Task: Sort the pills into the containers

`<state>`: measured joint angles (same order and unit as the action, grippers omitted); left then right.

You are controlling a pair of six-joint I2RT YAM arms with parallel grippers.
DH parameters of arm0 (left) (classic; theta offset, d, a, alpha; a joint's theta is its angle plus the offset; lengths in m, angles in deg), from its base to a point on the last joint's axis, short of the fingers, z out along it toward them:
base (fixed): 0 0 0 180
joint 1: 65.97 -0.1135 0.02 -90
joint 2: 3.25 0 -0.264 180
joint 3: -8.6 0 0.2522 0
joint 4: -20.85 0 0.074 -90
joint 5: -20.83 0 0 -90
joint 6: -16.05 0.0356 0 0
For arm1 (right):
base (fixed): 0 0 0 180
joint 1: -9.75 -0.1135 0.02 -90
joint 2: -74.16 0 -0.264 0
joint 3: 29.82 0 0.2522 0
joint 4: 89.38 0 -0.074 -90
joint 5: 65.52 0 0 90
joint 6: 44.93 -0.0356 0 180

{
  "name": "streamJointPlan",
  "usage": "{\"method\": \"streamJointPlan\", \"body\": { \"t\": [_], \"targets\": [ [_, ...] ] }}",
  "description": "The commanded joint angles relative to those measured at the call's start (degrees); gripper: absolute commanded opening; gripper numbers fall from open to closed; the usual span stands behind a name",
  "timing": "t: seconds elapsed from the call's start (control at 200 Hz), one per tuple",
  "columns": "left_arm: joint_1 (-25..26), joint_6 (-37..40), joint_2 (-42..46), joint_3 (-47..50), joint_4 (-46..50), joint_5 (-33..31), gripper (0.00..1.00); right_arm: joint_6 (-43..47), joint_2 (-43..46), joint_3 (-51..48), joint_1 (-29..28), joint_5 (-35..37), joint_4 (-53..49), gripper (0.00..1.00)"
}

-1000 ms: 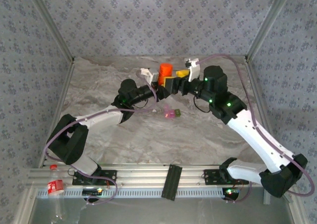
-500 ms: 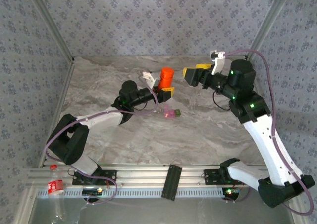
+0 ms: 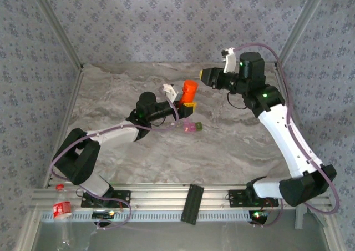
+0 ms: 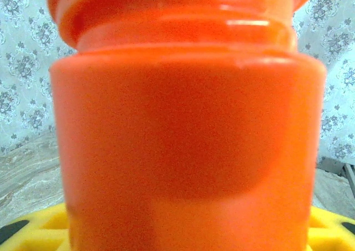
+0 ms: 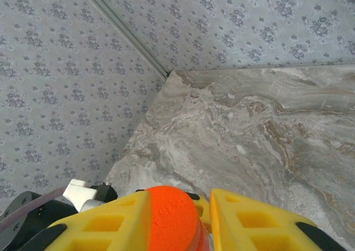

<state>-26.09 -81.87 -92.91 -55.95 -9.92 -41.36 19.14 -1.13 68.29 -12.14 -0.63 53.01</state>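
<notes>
Containers [image 3: 192, 127] lie on the table [image 3: 111, 95] just in front of the orange bottle [image 3: 189, 88] the left hand [image 3: 187, 100] clamps; right hand [image 3: 204, 74] closing, aloft; likely light, rigid, skiddy: pinch the outer walls

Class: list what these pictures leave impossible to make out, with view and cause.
What the containers hold: top view, too small.
Inside the orange bottle: left wrist view, opaque wall; top and base cut off.
Orange shape between the fingers of the right tool: right wrist view, bottom edge cuts it; held or behind, unclear.
</notes>
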Motion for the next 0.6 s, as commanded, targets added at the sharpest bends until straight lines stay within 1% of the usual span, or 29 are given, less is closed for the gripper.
{"method": "streamJointPlan", "body": {
  "t": [0.0, 0.1, 0.31, 0.34, 0.595],
  "targets": [
    [0.4, 1.3, 0.6, -1.0, -0.9, 1.3, 0.00, 1.2, -0.9, 2.0, -1.6, -1.1, -1.3, 0.32],
    [0.5, 1.3, 0.3, -1.5, -0.7, 1.1, 0.00, 2.4, -1.4, 1.4, -3.3, -0.4, -2.2, 0.30],
    [0.5, 1.3, -0.3, -2.6, -0.1, 1.0, 0.00, 6.2, -3.3, 0.7, -7.7, 1.5, -7.7, 0.27],
    [0.5, 1.3, -0.3, -2.6, -0.1, 0.9, 0.00, 6.5, -3.4, 0.3, -8.0, 1.5, -8.2, 0.26],
    [0.5, 1.2, -0.2, -2.8, -0.1, -0.1, 0.00, 5.1, -2.8, -2.5, -8.5, 1.1, -7.6, 0.25]
  ]
}}
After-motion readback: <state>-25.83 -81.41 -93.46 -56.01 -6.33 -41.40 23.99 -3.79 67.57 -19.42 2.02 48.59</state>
